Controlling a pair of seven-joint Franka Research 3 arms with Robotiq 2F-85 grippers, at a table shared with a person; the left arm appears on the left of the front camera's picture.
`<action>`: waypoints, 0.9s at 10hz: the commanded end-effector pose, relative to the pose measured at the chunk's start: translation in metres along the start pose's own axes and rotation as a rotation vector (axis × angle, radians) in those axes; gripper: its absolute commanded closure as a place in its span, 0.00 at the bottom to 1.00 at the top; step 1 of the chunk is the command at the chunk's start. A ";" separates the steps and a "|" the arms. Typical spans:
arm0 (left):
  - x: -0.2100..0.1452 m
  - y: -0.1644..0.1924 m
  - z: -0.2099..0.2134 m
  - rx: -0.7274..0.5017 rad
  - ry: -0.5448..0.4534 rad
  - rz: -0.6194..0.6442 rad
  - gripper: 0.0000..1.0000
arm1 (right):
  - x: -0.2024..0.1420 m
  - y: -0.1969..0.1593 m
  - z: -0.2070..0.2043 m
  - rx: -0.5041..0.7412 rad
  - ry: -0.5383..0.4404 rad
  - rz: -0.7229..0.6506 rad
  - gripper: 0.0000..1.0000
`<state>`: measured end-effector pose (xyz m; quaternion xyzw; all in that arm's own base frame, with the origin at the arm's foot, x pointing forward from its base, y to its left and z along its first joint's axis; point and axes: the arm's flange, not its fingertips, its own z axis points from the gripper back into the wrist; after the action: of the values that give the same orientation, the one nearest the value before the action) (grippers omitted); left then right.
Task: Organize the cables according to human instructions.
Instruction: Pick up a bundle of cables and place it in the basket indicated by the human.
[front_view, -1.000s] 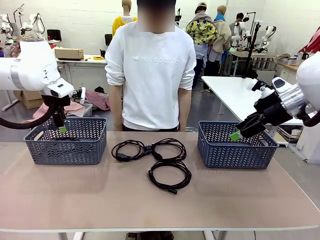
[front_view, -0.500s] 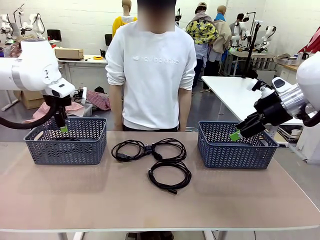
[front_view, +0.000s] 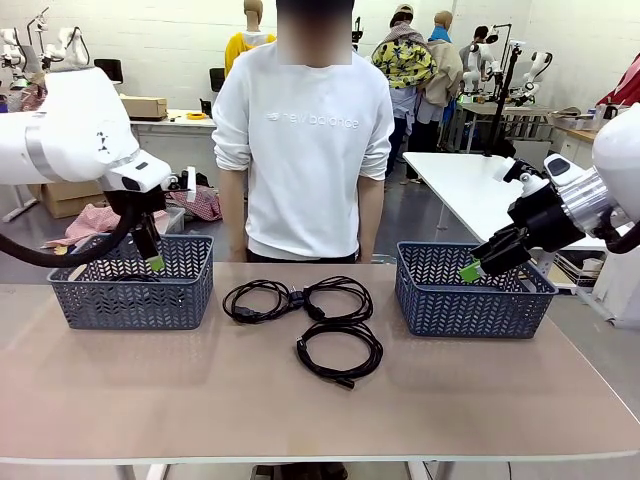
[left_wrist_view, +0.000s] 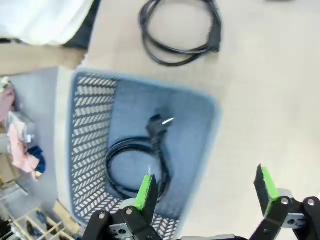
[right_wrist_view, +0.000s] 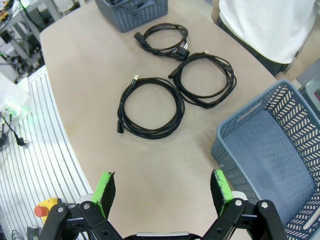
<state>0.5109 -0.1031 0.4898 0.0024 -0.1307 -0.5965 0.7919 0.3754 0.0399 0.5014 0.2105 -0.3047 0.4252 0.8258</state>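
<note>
Since a second ago the left arm (front_view: 70, 140) has been swung toward the middle, so that the left jaws are now carried above the inner end of the left basket (front_view: 130, 298) instead of farther out. The cables, the baskets and the right arm (front_view: 560, 205) have not been shifted. The left jaws are spread wide and nothing is held between their green pads (left_wrist_view: 146, 192). One coiled cable (left_wrist_view: 131, 165) lies on the basket floor below, seen behind one pad and untouched. Three more cables are laid on the table (front_view: 150, 400) between the baskets: a far-left coil (front_view: 255, 298) and a far-right coil (front_view: 340, 297) side by side, and a near coil (front_view: 340, 355) just in front of them. The right jaws, likewise spread and empty, are held above the inner side of the right basket (front_view: 470, 300), well apart from the three coils.
</note>
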 end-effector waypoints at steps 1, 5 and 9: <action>0.000 -0.039 0.003 -0.052 -0.052 -0.007 0.00 | 0.001 -0.003 -0.001 0.018 -0.029 0.018 0.00; 0.008 -0.086 -0.006 -0.129 -0.167 -0.054 0.00 | 0.001 -0.003 -0.001 0.018 -0.029 0.018 0.00; 0.007 -0.103 -0.021 -0.170 -0.190 -0.088 0.00 | 0.001 -0.003 -0.001 0.018 -0.029 0.018 0.00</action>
<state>0.4246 -0.1492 0.4568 -0.1052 -0.1419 -0.6268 0.7589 0.3754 0.0400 0.5013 0.2104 -0.3046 0.4253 0.8258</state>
